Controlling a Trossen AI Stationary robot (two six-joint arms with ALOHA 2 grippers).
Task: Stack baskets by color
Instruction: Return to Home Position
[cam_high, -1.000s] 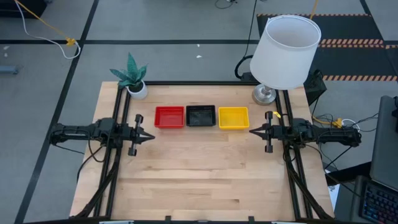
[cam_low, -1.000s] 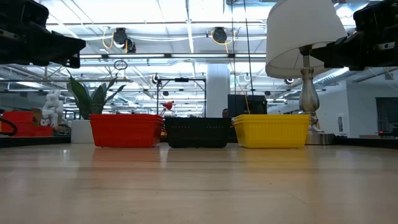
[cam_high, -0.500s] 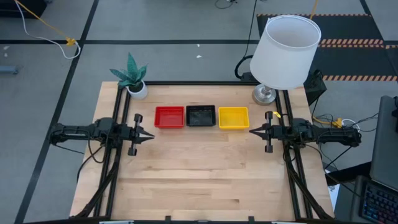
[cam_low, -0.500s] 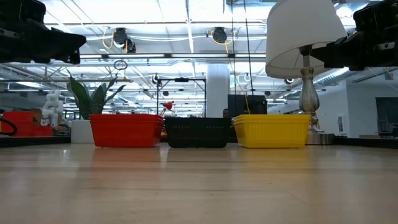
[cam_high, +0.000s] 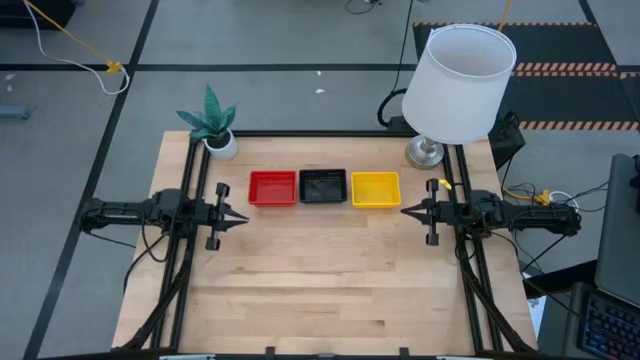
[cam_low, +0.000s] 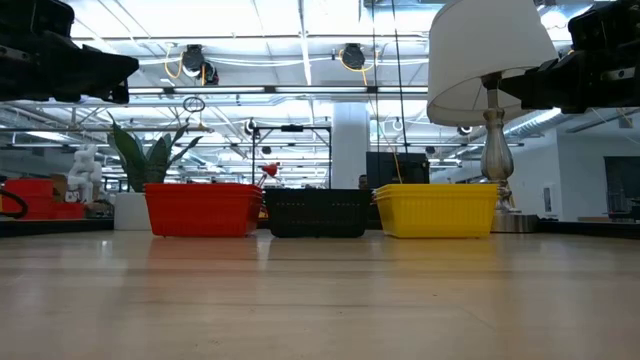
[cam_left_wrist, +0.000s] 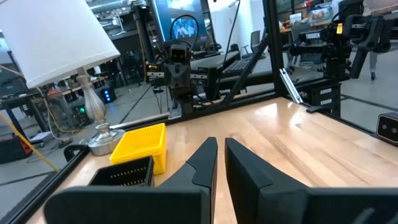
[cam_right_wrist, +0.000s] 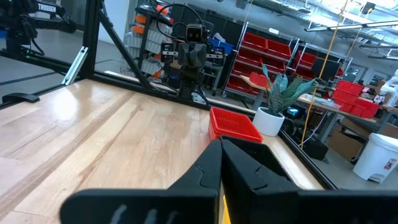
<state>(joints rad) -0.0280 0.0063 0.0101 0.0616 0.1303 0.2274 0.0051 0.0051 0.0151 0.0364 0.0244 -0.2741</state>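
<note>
A red basket (cam_high: 272, 188), a black basket (cam_high: 323, 186) and a yellow basket (cam_high: 375, 189) stand side by side in a row on the table's far half, bottoms on the wood. My left gripper (cam_high: 245, 219) hovers level at the left side, pointing right, its tip near the red basket's near left corner, with a narrow gap between its fingers (cam_left_wrist: 220, 144). My right gripper (cam_high: 405, 210) hovers level at the right side, pointing left, near the yellow basket's near right corner, fingers shut together (cam_right_wrist: 221, 144). Neither touches anything.
A white lamp (cam_high: 462, 80) stands at the far right corner, its shade hanging over that corner. A potted green plant (cam_high: 212, 122) sits at the far left corner. Bare wood (cam_high: 320, 280) spans the near half of the table between the arms' dark frames.
</note>
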